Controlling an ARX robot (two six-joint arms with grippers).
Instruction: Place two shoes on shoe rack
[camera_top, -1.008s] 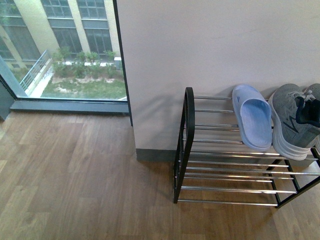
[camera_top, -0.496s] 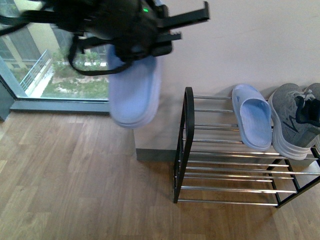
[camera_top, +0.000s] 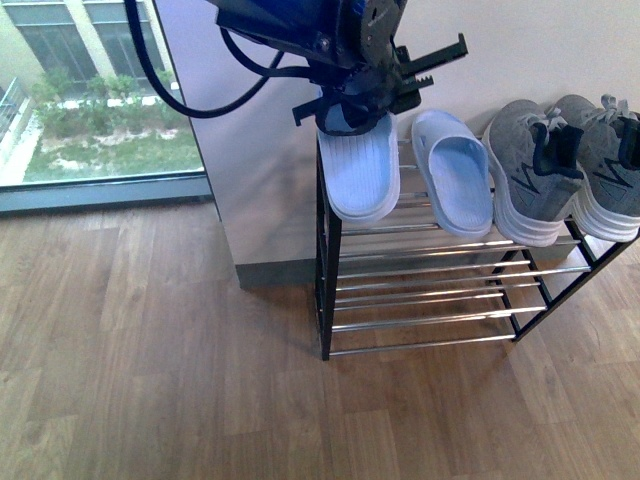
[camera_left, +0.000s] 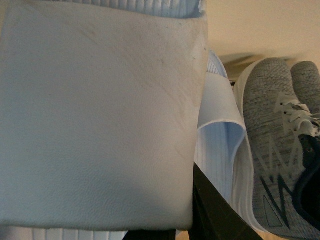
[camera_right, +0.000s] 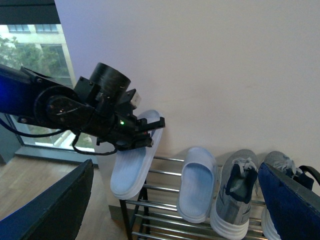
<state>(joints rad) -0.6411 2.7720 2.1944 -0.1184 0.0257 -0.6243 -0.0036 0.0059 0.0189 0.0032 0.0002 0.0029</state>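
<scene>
left end effector (camera_top: 352, 105) pinching a pale blue slide (camera_top: 360, 170) over the shoe rack (camera_top: 322, 270) top tier's left end | mate slide (camera_top: 455, 172) and grey sneakers (camera_top: 560, 165) already racked | right end effector (camera_right: 175, 210) spread (idle) | risk: released so near the end frame, slide could tip off or slip between bars

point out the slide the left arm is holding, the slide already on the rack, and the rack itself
held slide (camera_top: 360, 175), front view, ribbed sole
racked slide (camera_top: 455, 180), front view, footbed
shoe rack (camera_top: 321, 270), front view, black side frame

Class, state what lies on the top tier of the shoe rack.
On the shoe rack: one blue slide and two grey sneakers. The left gripper holds a second slide over its left end; contact is hidden.
</scene>
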